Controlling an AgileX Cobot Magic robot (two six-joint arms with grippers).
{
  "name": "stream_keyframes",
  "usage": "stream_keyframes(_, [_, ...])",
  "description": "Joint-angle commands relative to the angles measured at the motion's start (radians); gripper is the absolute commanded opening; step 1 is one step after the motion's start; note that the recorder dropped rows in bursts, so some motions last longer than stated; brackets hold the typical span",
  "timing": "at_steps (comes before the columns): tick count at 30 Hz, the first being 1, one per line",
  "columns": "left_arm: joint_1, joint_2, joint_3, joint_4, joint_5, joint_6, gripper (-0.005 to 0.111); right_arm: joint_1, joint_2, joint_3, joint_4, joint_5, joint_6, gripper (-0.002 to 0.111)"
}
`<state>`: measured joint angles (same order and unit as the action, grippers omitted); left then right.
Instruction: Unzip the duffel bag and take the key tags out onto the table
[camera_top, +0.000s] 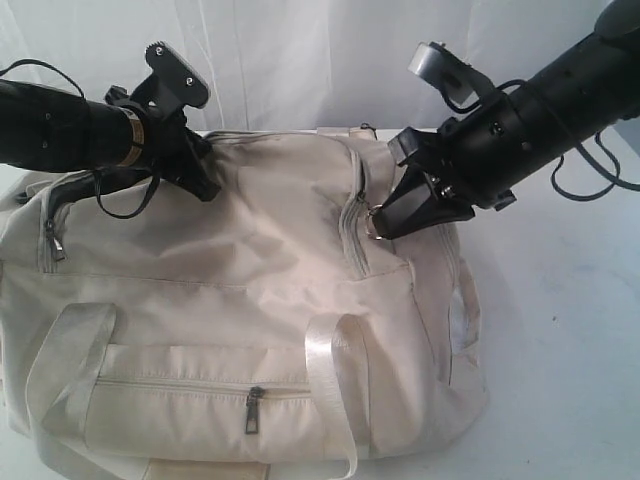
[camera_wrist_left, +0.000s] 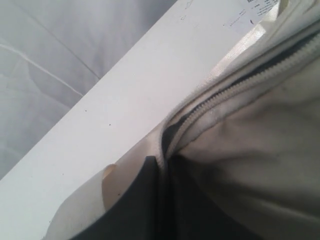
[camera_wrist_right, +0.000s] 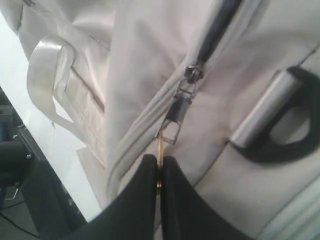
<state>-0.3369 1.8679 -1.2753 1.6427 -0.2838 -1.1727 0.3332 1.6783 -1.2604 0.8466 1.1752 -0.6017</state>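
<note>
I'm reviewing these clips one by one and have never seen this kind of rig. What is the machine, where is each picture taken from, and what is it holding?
It is a robot with two black arms, each ending in a two-fingered hand. One picture comes from a camera off the arms that sees the whole scene; the other two come from cameras on the wrists, looking along the fingers. A large cream fabric duffel bag lies on a plain white table. The left hand is closed on the bag's fabric beside a grey zipper, probably to steady it. The right hand pinches the metal ring pull of a zipper that shows a dark gap beyond its slider. No key tags show in any picture.
</note>
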Motion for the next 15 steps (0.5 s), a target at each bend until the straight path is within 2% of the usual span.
stream_keyframes(1, [0.005,-0.007,-0.004,0.002,0.052,-0.008,0.0,0.036,-0.085,0.065,-0.015,0.046,0.0,0.0])
stream_keyframes(15, [0.005,-0.007,-0.004,-0.02,0.05,-0.01,0.0,0.055,-0.405,0.352,-0.061,0.046,0.028,0.0])
